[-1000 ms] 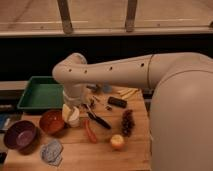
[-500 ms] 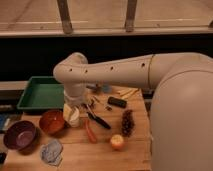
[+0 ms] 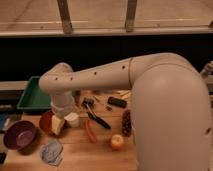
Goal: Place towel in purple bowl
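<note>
noted towel [image 3: 51,151] crumpled on the worktop by the front edge, toward the front-left corner; not in any bowl yet. found purple bowl [image 3: 19,135] just beside it at the left edge, upright. placed gripper [image 3: 58,125] low over the orange bowl [image 3: 45,119], behind the towel and apart from it; wide or narrow, cannot tell. logged white cup [image 3: 73,119] close against the orange bowl's right side.

risks, as judged:
- could drop into the orange bowl instead of onto cloth if lowered from here; needs shifting toward the front edge first.
- could lose the towel on the lift if pinching only a loose fold.
- could nudge the purple bowl toward the left edge, or leave cloth draped over its rim, if swinging across low.
- could tip the cup when turning.
</note>
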Tool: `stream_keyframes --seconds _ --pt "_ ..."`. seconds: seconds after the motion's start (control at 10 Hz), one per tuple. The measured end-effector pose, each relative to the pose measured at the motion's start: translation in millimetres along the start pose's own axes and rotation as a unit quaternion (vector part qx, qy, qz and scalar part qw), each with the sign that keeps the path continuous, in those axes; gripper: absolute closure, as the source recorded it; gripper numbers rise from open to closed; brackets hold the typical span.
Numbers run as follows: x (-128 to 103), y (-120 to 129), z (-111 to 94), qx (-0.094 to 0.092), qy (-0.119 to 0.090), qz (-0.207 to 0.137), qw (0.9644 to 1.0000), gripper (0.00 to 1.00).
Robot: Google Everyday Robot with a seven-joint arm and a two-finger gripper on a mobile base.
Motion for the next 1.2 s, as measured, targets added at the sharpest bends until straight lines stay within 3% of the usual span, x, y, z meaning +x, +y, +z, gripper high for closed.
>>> stream_keyframes --seconds 0.2,0.6,1.2 --pt "-11 31 20 -0.014 0.013 -0.033 0.9993 0.24" --pt "-37 63 50 -0.027 0.033 -0.085 0.9955 0.24" --pt "-44 66 100 -0.045 0.047 -0.112 0.9916 0.24"
